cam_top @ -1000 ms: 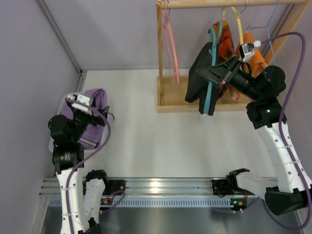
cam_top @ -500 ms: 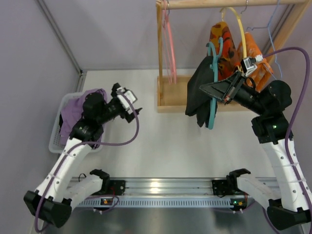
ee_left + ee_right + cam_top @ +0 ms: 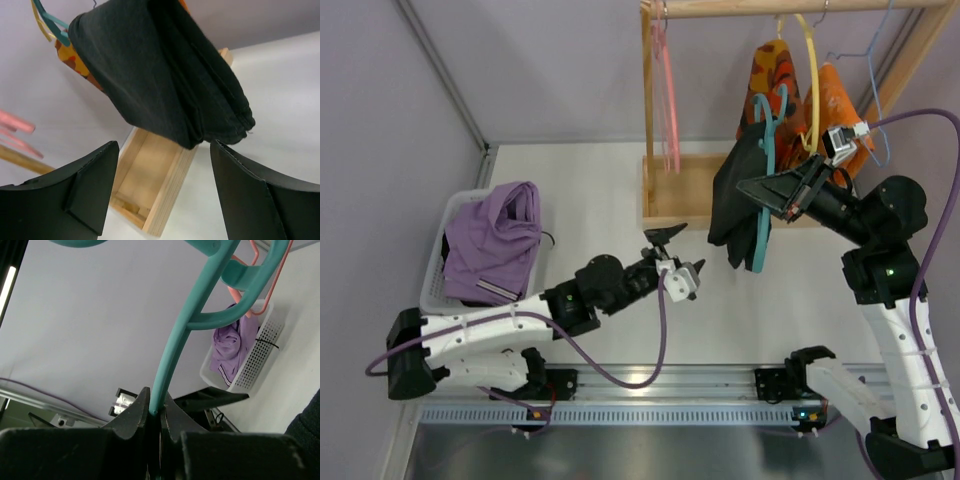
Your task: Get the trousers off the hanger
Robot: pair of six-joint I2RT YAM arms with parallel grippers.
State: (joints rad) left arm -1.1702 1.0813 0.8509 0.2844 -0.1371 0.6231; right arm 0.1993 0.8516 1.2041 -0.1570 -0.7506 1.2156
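Filling the white basket (image 3: 432, 292) at the left of the top view is a crumpled purple garment (image 3: 492, 240). At upper right the wooden rack (image 3: 672, 200) carries pink hangers (image 3: 667, 90) and orange clothing (image 3: 775, 70); the black trousers (image 3: 732, 190) drape over a teal hanger (image 3: 763, 215) in front of it. The right gripper (image 3: 765, 190) is clamped on that hanger's arm. The left gripper (image 3: 680, 252), fingers spread wide, sits low left of the trousers, touching nothing.
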